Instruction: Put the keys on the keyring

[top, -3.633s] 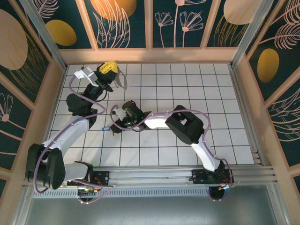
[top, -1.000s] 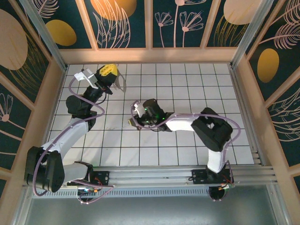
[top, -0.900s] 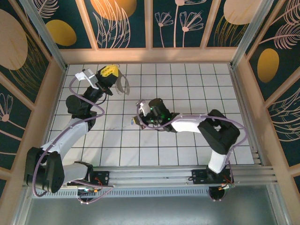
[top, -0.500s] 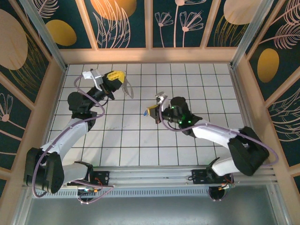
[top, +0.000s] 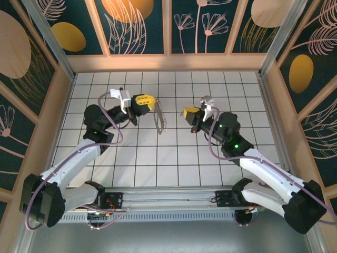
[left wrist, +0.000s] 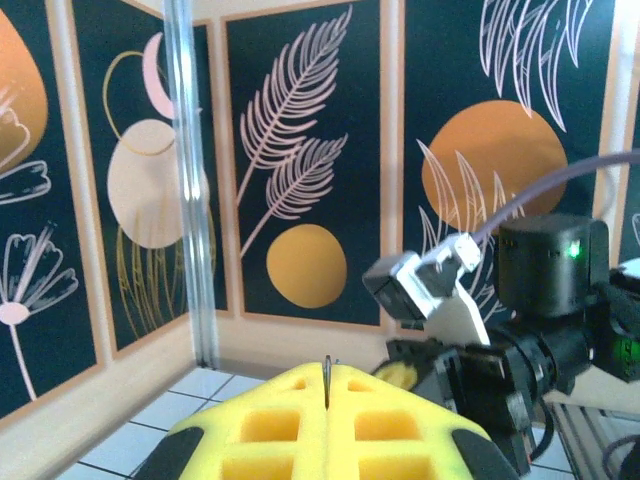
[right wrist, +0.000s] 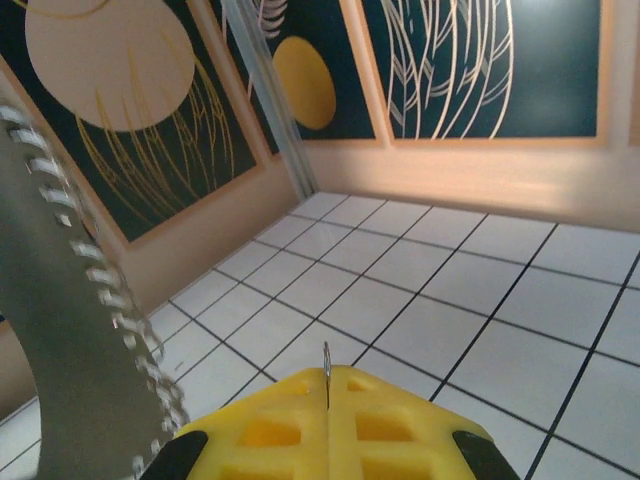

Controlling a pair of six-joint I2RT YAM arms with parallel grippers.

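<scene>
Left gripper [top: 151, 103] is pinching the keyring [top: 159, 120], loop dangling; right gripper [top: 187, 112], fingers pressed together, is gripping the keys [top: 184, 110] nearby.

White tiled floor [top: 174, 158] with dark grid lines. Dark teal wall panels [top: 147, 37] with orange circles and pale leaf drawings. Aluminium corner post [top: 48, 37]. Metal rail [top: 174, 196] along near edge.

I see yellow pads on the left gripper [top: 151, 103] and the right gripper [top: 185, 112], a beige-tan keyring [top: 159, 120], a blue speck of the keys [top: 183, 109], purple cables [left wrist: 560, 180], white floor tiles [top: 174, 158] gridded in black, and teal walls [top: 142, 31] patterned with orange discs and pale leaves.
</scene>
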